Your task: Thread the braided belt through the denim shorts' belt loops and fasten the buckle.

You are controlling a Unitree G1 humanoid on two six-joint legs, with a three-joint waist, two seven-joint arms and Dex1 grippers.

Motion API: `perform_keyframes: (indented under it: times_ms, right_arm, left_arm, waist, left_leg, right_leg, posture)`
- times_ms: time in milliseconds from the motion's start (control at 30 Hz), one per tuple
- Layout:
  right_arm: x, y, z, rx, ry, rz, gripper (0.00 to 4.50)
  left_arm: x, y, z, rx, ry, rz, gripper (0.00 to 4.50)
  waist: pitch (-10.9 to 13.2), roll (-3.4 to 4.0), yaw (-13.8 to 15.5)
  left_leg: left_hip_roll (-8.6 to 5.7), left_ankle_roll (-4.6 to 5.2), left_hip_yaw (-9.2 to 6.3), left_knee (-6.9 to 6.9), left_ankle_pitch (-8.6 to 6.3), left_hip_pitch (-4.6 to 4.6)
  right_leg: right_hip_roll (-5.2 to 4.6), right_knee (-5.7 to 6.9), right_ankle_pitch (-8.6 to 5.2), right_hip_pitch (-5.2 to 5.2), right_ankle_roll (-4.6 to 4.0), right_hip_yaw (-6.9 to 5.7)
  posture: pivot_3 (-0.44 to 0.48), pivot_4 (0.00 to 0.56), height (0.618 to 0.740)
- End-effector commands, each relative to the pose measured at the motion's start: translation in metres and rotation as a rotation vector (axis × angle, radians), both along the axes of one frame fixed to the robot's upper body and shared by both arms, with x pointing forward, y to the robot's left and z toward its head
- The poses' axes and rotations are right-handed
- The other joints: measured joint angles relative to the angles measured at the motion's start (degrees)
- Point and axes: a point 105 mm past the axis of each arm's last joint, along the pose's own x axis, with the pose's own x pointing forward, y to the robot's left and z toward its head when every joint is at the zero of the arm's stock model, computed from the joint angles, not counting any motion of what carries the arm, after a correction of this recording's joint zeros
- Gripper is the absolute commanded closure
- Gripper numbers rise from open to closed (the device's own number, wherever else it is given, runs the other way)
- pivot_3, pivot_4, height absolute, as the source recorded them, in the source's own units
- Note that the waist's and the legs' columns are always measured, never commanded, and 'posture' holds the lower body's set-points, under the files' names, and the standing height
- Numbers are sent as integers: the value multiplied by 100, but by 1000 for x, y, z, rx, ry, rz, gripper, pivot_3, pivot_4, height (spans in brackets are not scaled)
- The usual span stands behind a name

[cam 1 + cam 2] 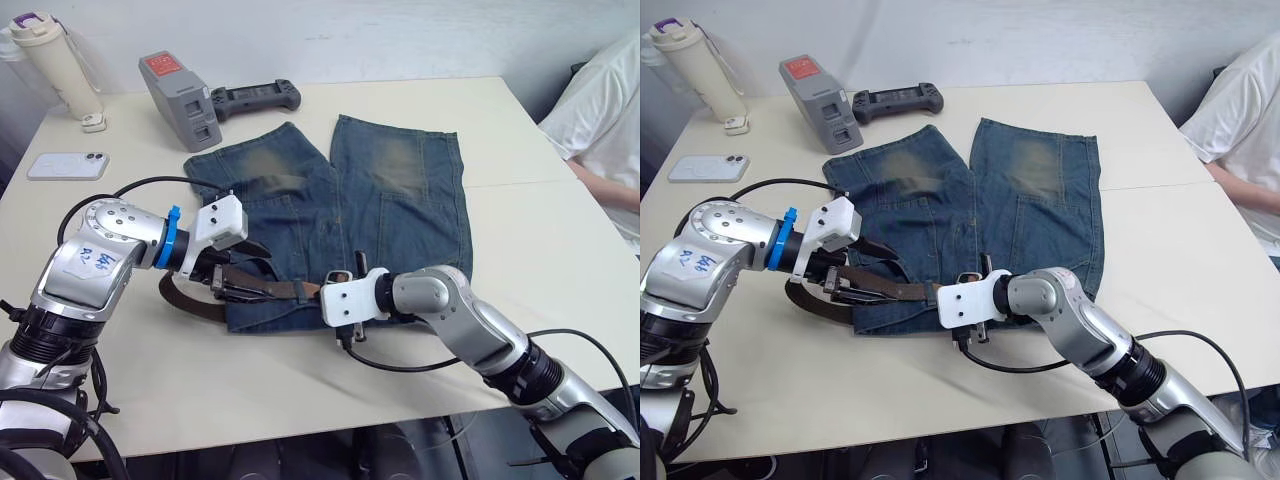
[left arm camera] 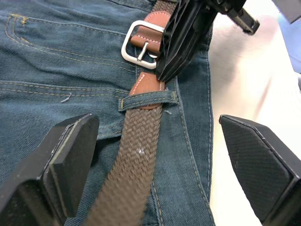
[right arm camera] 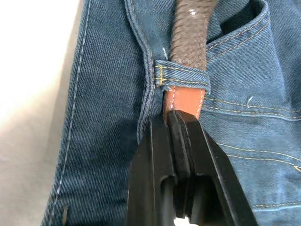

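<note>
Bright, even indoor light falls on the pale desk (image 1: pixel 520 230), with soft shadows under both arms. In the left wrist view the bare desk at the upper right is washed out.

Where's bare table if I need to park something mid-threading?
Free: the table between the denim shorts and the person's sleeve, and the near edge. Crowded: far-left corner with phone, bottle, grey box, controller.

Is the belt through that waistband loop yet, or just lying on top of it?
Through it. The denim loop crosses over the belt, with the tan end and buckle beyond it, where the right pincer grips.
</note>
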Motion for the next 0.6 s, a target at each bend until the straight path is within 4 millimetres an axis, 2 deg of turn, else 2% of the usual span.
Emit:
perform_keyframes:
  times_ms: [33,167,333,600]
  right_arm:
    - [4,-2,14,39,-60,-19,4476]
    - [-2,-1,33,57,-85,9,4476]
    - [-14,-5,59,52,-105,68,4476]
    - [-18,-19,64,-1,-90,60,4476]
  left_arm:
    - [1,-4,10,-10,-34,-22,0]
    - [-4,-5,7,-5,4,-36,0]
    - [-16,-2,-12,62,75,-70,0]
    - [-20,-10,-23,73,99,-88,0]
  waist:
    - [0,0,-1]
    - [0,0,1]
    - [0,0,0]
    - [0,1,17]
  left_leg:
    - [0,0,0,0,0,0]
    - [0,0,0,1,0,0]
    - [0,0,0,1,0,0]
    - [0,-1,1,2,0,2]
  right_leg:
    - [0,0,0,0,0,0]
    - [0,3,0,0,0,0]
    - [0,4,0,0,0,0]
    - [-1,6,-1,0,-1,-1]
  posture:
    - [0,150,740]
    - [0,150,740]
    - [0,150,740]
    - [0,150,740]
